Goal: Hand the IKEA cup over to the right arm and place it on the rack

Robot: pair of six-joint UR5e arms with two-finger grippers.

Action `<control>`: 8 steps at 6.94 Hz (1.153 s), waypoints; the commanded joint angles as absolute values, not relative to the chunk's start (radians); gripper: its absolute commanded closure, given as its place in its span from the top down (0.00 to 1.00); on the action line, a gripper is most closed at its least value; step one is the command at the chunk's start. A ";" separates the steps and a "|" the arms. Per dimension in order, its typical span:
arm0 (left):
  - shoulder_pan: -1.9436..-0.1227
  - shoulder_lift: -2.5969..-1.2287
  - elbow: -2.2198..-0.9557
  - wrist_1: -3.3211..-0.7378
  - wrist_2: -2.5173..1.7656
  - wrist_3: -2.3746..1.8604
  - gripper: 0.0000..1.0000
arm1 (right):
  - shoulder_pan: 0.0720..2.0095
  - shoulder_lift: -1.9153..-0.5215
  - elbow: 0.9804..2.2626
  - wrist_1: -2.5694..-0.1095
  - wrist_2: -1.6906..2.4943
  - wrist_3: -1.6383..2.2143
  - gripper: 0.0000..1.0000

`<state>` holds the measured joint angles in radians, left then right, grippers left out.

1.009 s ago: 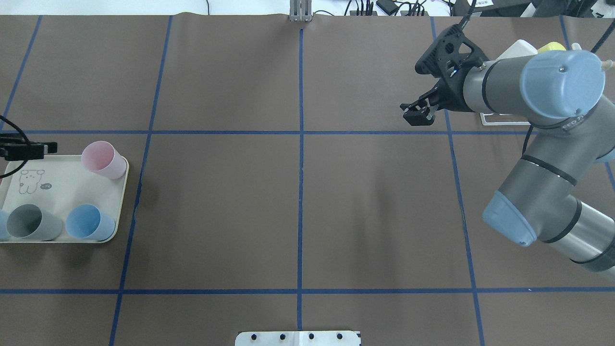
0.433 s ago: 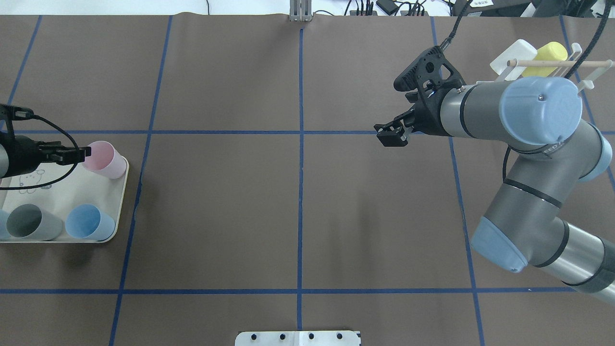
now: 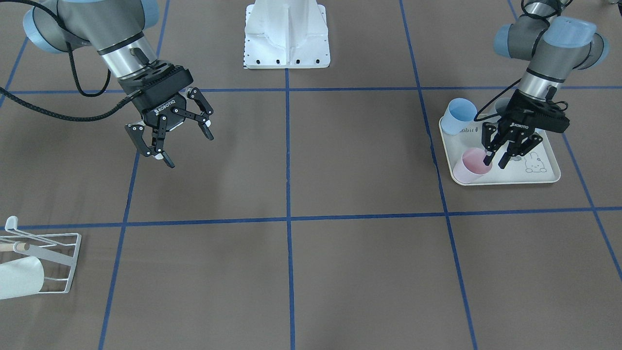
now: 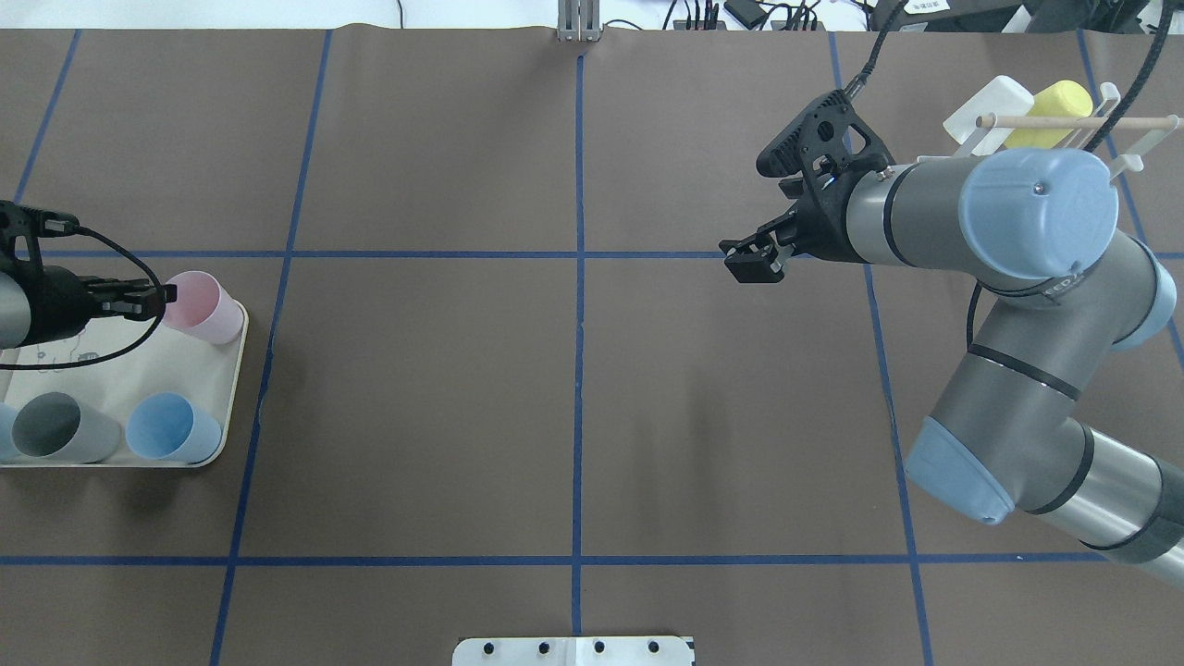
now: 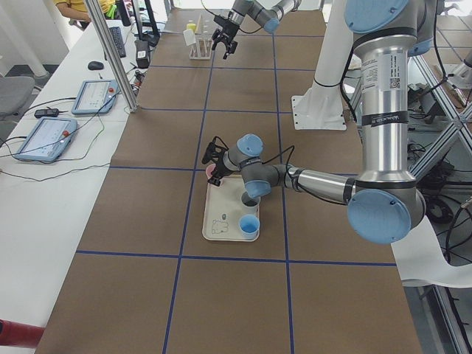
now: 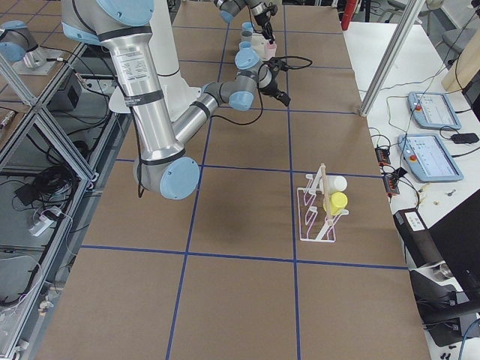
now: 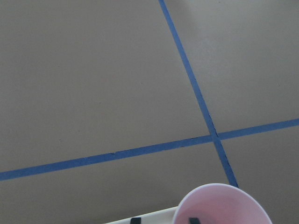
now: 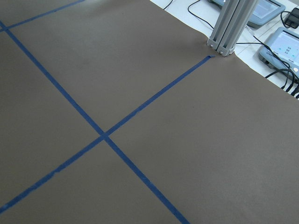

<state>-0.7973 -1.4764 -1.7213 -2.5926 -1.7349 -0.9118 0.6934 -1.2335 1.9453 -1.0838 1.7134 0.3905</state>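
While spread, left pincer (image 3: 495, 163) astride one wall of pink cup (image 3: 467, 170) (right pincer (image 3: 188, 149) spread too, well apart).

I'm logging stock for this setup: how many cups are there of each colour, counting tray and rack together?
pink cup: 1
blue cups: 2
grey cup: 1
white cup: 1
yellow cup: 1
Total: 6
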 commanded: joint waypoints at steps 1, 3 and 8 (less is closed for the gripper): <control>-0.775 -1.485 -1.720 -2.592 -1.733 -0.937 0.40 | 0.693 -1.235 1.945 -1.083 1.713 0.390 0.99; -0.775 -1.485 -1.712 -2.594 -1.735 -0.939 0.10 | 0.693 -1.235 1.945 -1.083 1.712 0.390 0.99; -0.788 -1.470 -1.765 -2.586 -1.750 -0.927 0.00 | 0.674 -1.230 1.942 -1.080 1.713 0.383 0.99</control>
<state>-0.7844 -1.4780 -1.7349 -2.5912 -1.7471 -0.9278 0.6832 -1.2329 1.9429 -1.0815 1.7135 0.3838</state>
